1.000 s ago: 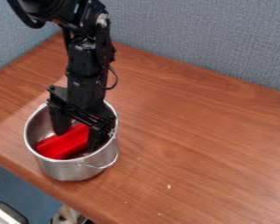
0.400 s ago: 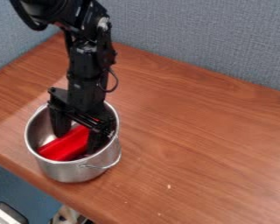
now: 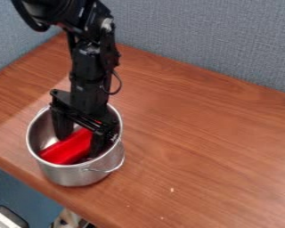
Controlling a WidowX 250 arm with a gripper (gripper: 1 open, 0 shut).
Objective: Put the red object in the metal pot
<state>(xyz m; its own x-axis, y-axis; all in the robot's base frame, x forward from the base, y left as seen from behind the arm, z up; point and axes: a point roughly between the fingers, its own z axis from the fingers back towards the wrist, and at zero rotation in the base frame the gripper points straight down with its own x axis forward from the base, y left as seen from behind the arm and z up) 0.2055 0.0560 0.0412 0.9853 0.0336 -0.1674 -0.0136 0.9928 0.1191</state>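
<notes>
The metal pot (image 3: 106,166) stands near the table's front left corner, a round shiny steel vessel with straight sides. Inside it lies the red object (image 3: 65,148), a bright red block resting tilted on the pot's floor toward the left. My gripper (image 3: 83,126) hangs from the black arm straight above the pot, its fingers reaching down inside the rim. The jaws stand open, spread to either side of the block's upper end. Nothing is clamped between them. The far end of the block is hidden behind the fingers.
The pot sits on a brown wooden table (image 3: 205,134) whose front edge runs close by the pot. A grey-blue wall (image 3: 216,36) stands behind the table. A small pale speck (image 3: 171,188) lies on the wood to the right of the pot.
The red block lies in the pot at about the same tilt as a second ago. The arm and open gripper have barely shifted.
</notes>
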